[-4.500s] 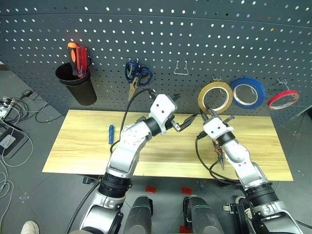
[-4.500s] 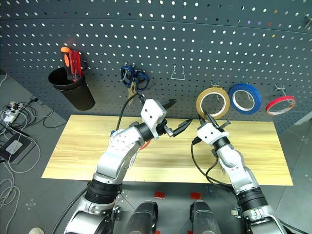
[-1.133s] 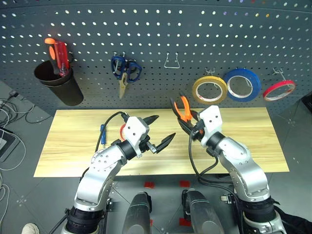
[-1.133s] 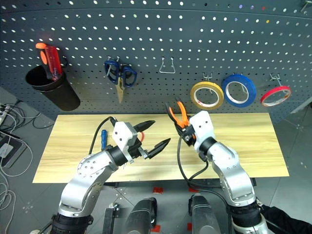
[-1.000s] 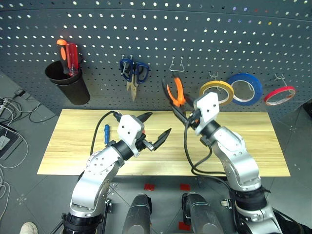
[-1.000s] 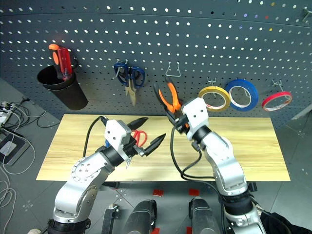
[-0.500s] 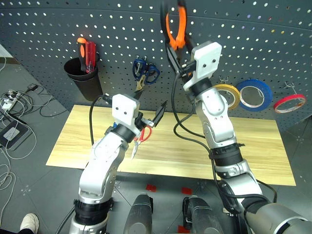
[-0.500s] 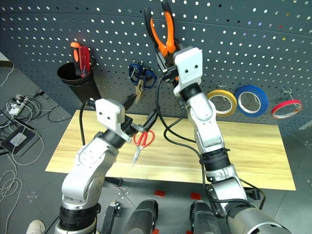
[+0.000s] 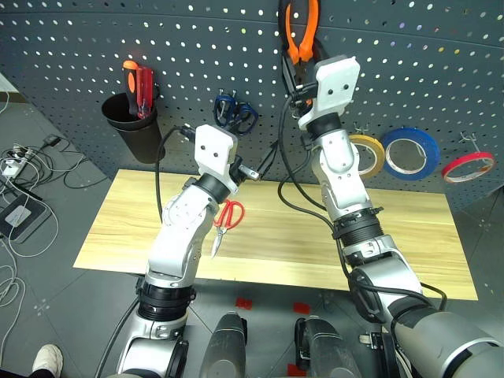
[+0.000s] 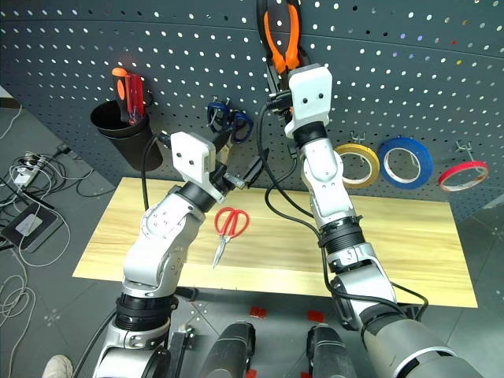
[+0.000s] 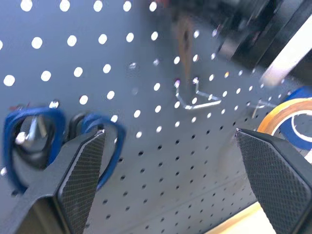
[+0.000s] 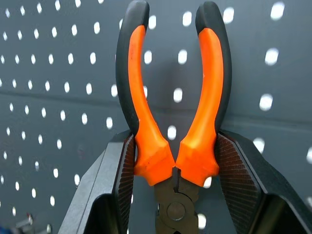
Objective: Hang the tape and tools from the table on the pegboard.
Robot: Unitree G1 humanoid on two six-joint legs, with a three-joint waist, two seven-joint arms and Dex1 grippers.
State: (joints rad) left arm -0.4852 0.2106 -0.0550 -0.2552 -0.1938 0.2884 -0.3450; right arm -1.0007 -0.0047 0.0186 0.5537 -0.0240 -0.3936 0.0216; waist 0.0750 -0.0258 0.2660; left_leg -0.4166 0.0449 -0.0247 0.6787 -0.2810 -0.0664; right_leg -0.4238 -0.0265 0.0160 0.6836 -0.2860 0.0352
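My right gripper (image 12: pixel 174 168) is shut on the orange-and-black pliers (image 9: pixel 301 31), just above their joint. It holds them handles-up, high against the dark grey pegboard (image 9: pixel 441 71). My left gripper (image 9: pixel 253 161) stands open and empty in front of the board, with a bare wire hook (image 11: pixel 195 100) ahead between its fingers. The red-handled scissors (image 9: pixel 227 220) lie on the pale wood table (image 9: pixel 409 236) below my left arm. The tan-yellow tape (image 9: pixel 366 153) hangs on the board to the right of my right arm.
On the pegboard hang blue-handled scissors (image 9: pixel 235 114), a blue roll (image 9: pixel 413 151) and a thin red ring (image 9: pixel 468 165). A black cup (image 9: pixel 134 130) at the left holds red and orange screwdrivers. Cables lie on the floor at the left.
Both arms have risen toward the pegboard. The right gripper has carried the pliers from table height up to the top of the board. The left gripper, still open, has come up near the blue-handled scissors.
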